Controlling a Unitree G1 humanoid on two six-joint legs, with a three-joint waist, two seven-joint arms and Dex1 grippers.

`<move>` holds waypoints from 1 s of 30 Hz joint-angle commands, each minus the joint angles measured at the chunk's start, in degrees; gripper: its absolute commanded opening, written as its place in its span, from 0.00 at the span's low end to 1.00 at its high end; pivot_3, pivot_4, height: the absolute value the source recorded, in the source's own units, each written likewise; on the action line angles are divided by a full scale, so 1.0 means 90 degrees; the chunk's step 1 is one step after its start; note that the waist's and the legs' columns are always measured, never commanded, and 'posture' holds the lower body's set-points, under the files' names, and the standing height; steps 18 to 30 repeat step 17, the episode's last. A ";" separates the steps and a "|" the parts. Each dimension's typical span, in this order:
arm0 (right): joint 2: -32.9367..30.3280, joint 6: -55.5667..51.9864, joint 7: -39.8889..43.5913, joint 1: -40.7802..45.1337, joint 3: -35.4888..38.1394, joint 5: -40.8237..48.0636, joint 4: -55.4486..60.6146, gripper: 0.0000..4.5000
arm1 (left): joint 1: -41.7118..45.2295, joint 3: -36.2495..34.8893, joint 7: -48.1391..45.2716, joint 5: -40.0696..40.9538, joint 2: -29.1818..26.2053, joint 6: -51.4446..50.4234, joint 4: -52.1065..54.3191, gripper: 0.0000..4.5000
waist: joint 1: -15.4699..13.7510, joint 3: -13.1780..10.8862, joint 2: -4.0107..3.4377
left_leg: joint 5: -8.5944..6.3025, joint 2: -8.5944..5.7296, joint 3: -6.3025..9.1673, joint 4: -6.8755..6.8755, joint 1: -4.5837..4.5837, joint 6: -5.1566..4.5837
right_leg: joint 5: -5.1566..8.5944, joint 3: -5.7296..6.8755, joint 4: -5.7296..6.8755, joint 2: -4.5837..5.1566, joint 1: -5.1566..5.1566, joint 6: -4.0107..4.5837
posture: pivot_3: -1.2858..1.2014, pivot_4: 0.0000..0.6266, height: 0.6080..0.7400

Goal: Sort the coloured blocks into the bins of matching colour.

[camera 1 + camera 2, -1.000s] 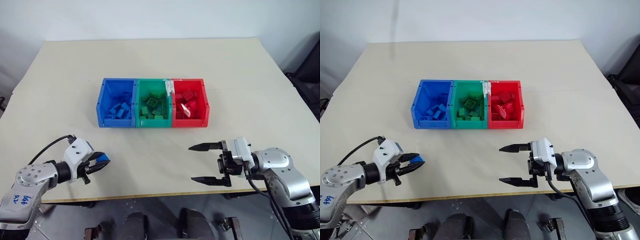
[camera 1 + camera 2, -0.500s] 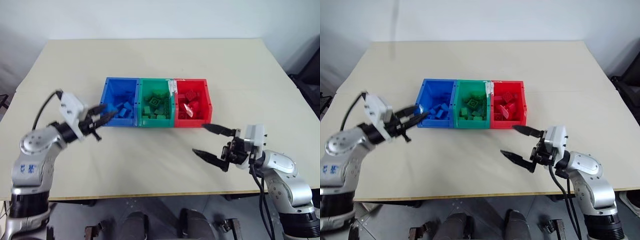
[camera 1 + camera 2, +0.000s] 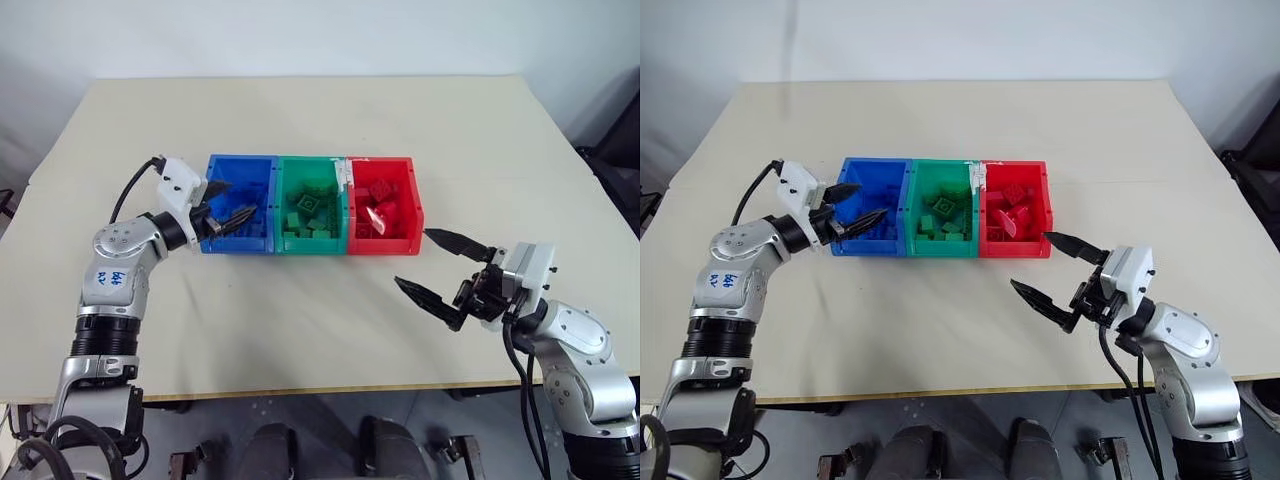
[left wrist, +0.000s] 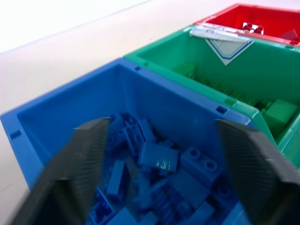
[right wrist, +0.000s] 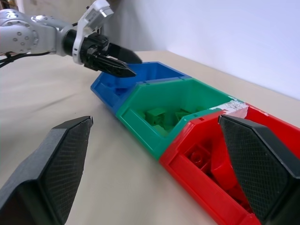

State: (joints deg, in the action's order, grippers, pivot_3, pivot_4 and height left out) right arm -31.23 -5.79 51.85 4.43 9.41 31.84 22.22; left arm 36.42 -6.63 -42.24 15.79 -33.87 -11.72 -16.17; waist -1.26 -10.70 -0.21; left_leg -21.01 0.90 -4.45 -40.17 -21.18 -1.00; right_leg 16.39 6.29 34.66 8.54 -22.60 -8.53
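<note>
left gripper: moved to blue bin, now spread, block gone | right gripper: spread, empty

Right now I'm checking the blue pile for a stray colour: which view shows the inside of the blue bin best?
The left wrist view: the blue bin sits close, individual blue blocks distinct between the open left gripper. The eye views show small blocks, partly behind the gripper. The right wrist view shows mostly its walls.

Left gripper raised, reaching forward, fingers spread, right gripper held level, fingers parted wide
</note>
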 commanded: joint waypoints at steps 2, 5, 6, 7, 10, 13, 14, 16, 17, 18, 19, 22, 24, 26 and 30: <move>-0.0187 0.0164 0.0316 -0.0033 -0.0019 -0.0002 0.0042 1.00 | -0.0897 -0.0634 -0.0593 0.0416 -0.0538 0.0266 0.0994 0.99 | 0.0094 0.0000 0.0000 | 0.0000 0.0002 -0.0004 0.0003 0.0003 0.0000 | 0.0000 0.0000 0.0000 0.0000 -0.0001 0.0000 | 0.52 0.24 1.00; -0.0390 0.0248 0.0758 0.0048 -0.0151 -0.0096 -0.0307 1.00 | -0.1758 -0.1126 -0.1031 0.0710 -0.0926 0.0403 0.1503 0.99 | 0.0173 -0.0001 0.0001 | 0.0000 0.0007 -0.0014 0.0013 0.0008 0.0000 | 0.0000 0.0001 -0.0001 0.0000 -0.0007 0.0001 | 0.52 0.24 1.00; -0.0455 0.0292 0.0894 0.0075 -0.0178 -0.0122 -0.0422 1.00 | -0.1981 -0.1258 -0.1113 0.0788 -0.1003 0.0408 0.1615 0.99 | 0.0160 -0.0001 0.0002 | 0.0000 0.0010 -0.0014 0.0012 0.0008 0.0000 | 0.0000 0.0001 -0.0002 0.0000 -0.0007 0.0001 | 0.52 0.24 1.00; -0.0544 0.0357 0.1093 0.0131 -0.0217 -0.0172 -0.0626 1.00 | -0.2366 -0.1457 -0.1250 0.0845 -0.1145 0.0365 0.1710 0.99 | 0.0156 -0.0001 0.0002 | 0.0000 0.0010 -0.0013 0.0011 0.0007 0.0000 | 0.0000 0.0002 -0.0001 0.0000 -0.0007 0.0001 | 0.52 0.24 1.00; -0.0677 0.0500 0.1532 0.0321 -0.0294 -0.0230 -0.1191 1.00 | -0.3236 -0.1829 -0.1091 0.0563 -0.1435 0.0303 0.1789 0.99 | 0.0143 -0.0001 0.0001 | -0.0001 0.0009 -0.0013 0.0006 0.0011 -0.0002 | 0.0000 -0.0002 0.0000 0.0005 -0.0003 0.0000 | 0.52 0.24 1.00; -0.0672 0.0648 0.1751 0.0532 -0.0334 -0.0296 -0.1629 1.00 | -0.3658 -0.1960 -0.0977 0.0563 -0.1410 0.0406 0.2008 0.99 | 0.0099 -0.0001 0.0001 | -0.0002 0.0007 -0.0011 0.0006 0.0011 -0.0004 | 0.0000 -0.0001 0.0002 0.0009 -0.0002 0.0000 | 0.52 0.24 1.00; -0.0660 0.0694 0.1790 0.0552 -0.0328 -0.0311 -0.1700 1.00 | -0.3731 -0.1991 -0.0915 0.0634 -0.1319 0.0421 0.2145 0.99 | 0.0071 -0.0001 0.0002 | -0.0002 0.0007 -0.0008 0.0004 0.0009 -0.0004 | 0.0000 0.0001 0.0003 0.0009 -0.0002 0.0001 | 0.52 0.24 1.00; -0.0626 0.0736 0.1792 0.0507 -0.0286 -0.0316 -0.1738 1.00 | -0.3857 -0.1993 -0.0762 0.0646 -0.1180 0.0411 0.2363 0.99 | 0.0034 -0.0001 0.0002 | -0.0002 0.0008 -0.0006 0.0002 0.0008 -0.0004 | 0.0000 0.0001 0.0005 0.0011 -0.0002 0.0001 | 0.52 0.24 1.00; -0.0595 0.0757 0.1740 0.0467 -0.0244 -0.0323 -0.1761 1.00 | -0.3931 -0.1964 -0.0748 0.0700 -0.1119 0.0349 0.2487 0.99 | 0.0034 -0.0001 0.0002 | -0.0003 0.0008 -0.0003 0.0003 0.0009 -0.0004 | 0.0000 0.0000 0.0004 0.0012 -0.0003 0.0001 | 0.52 0.24 1.00; -0.0595 0.0757 0.1740 0.0467 -0.0244 -0.0323 -0.1761 1.00 | -0.3931 -0.1964 -0.0748 0.0700 -0.1119 0.0349 0.2487 0.99 | 0.0034 -0.0001 0.0002 | -0.0003 0.0008 -0.0003 0.0003 0.0009 -0.0004 | 0.0000 0.0000 0.0004 0.0012 -0.0003 0.0001 | 0.52 0.24 1.00; -0.0595 0.0757 0.1740 0.0467 -0.0244 -0.0323 -0.1761 1.00 | -0.3931 -0.1964 -0.0748 0.0700 -0.1119 0.0349 0.2487 0.99 | 0.0034 -0.0001 0.0002 | -0.0003 0.0008 -0.0003 0.0003 0.0009 -0.0004 | 0.0000 0.0000 0.0004 0.0012 -0.0003 0.0001 | 0.52 0.24 1.00; -0.0595 0.0757 0.1740 0.0467 -0.0244 -0.0323 -0.1761 1.00 | -0.3931 -0.1964 -0.0748 0.0700 -0.1119 0.0349 0.2487 0.99 | 0.0034 -0.0001 0.0002 | -0.0003 0.0008 -0.0003 0.0003 0.0009 -0.0004 | 0.0000 0.0000 0.0004 0.0012 -0.0003 0.0001 | 0.52 0.24 1.00; -0.0595 0.0757 0.1740 0.0467 -0.0244 -0.0323 -0.1761 1.00 | -0.3931 -0.1964 -0.0748 0.0700 -0.1119 0.0349 0.2487 0.99 | 0.0034 -0.0001 0.0002 | -0.0003 0.0008 -0.0003 0.0003 0.0009 -0.0004 | 0.0000 0.0000 0.0004 0.0012 -0.0003 0.0001 | 0.52 0.24 1.00; -0.0595 0.0757 0.1740 0.0467 -0.0244 -0.0323 -0.1761 1.00 | -0.3931 -0.1964 -0.0748 0.0700 -0.1119 0.0349 0.2487 0.99 | 0.0034 -0.0001 0.0002 | -0.0003 0.0008 -0.0003 0.0003 0.0009 -0.0004 | 0.0000 0.0000 0.0004 0.0012 -0.0003 0.0001 | 0.52 0.24 1.00; -0.0595 0.0757 0.1740 0.0467 -0.0244 -0.0323 -0.1761 1.00 | -0.3931 -0.1964 -0.0748 0.0700 -0.1119 0.0349 0.2487 0.99 | 0.0034 -0.0001 0.0002 | -0.0003 0.0008 -0.0003 0.0003 0.0009 -0.0004 | 0.0000 0.0000 0.0004 0.0012 -0.0003 0.0001 | 0.52 0.24 1.00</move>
